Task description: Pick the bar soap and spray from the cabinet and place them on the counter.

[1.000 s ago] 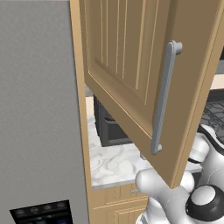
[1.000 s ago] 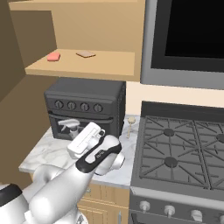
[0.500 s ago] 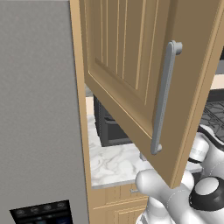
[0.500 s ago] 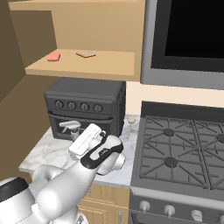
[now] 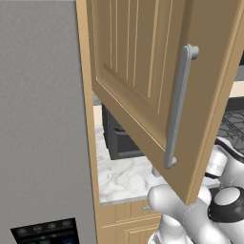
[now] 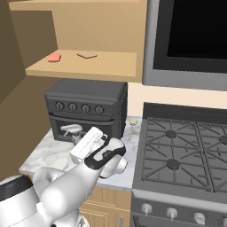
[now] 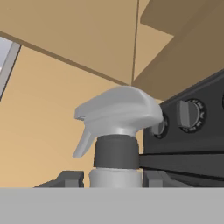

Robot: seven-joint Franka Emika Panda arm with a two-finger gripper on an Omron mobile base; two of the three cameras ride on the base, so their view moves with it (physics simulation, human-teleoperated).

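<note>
In the hand view, a grey trigger spray bottle with a dark collar (image 7: 116,140) stands at lower centre, the dark fingers (image 7: 70,178) clamped on either side of its neck. In the right base view, the bottle sits at centre left over the white marble table (image 6: 46,153), before a black toaster oven (image 6: 86,108). A pink bar soap (image 6: 54,57) lies on the tan wooden cabinet's (image 6: 88,66) shelf, upper left.

Marble counter (image 6: 46,153) bears a toaster oven (image 6: 86,106); shelf (image 6: 88,68) holds soap (image 6: 54,57).
</note>
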